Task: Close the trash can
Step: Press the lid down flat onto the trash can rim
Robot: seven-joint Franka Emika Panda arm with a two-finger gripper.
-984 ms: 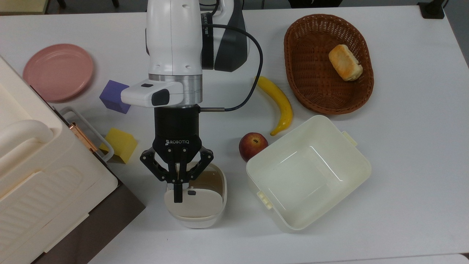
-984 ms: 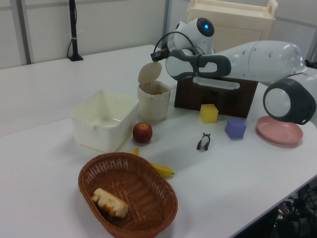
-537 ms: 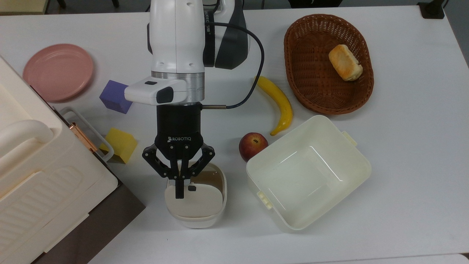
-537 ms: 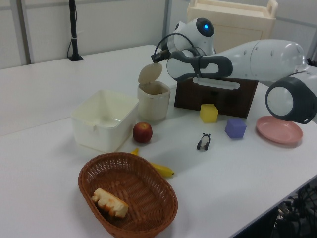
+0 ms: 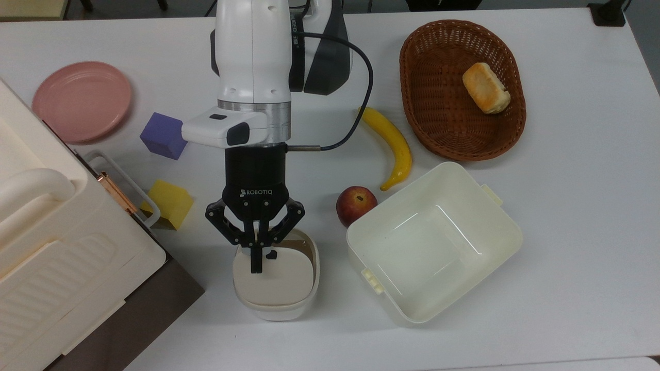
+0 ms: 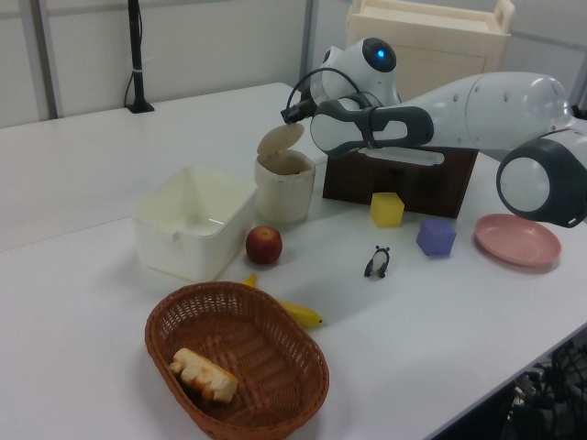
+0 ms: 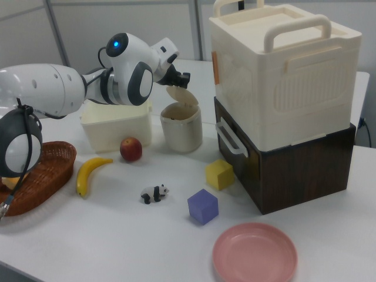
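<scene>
Top view: the gripper (image 5: 253,268), fingers pinched narrow and holding nothing, presses on the half-raised lid (image 5: 273,273) of the trash can (image 5: 276,304) directly beneath it, apparently to push it shut; an apple (image 5: 356,205) sits nearby.

claw (image 5: 254,268) nudged forward | trash can (image 5: 276,281) lid lowered further

On the white bench (image 5: 567,232), the trash can (image 5: 276,281) is the landmark. The gripper (image 5: 255,265) hangs over its partly raised lid (image 5: 273,275), dark fingers (image 5: 253,260) pressed together beside the black button (image 5: 270,254). The apple (image 5: 356,204) and cream tub (image 5: 433,242) lie toward the top view's right of it, the yellow block (image 5: 170,203) toward the top view's left.
</scene>
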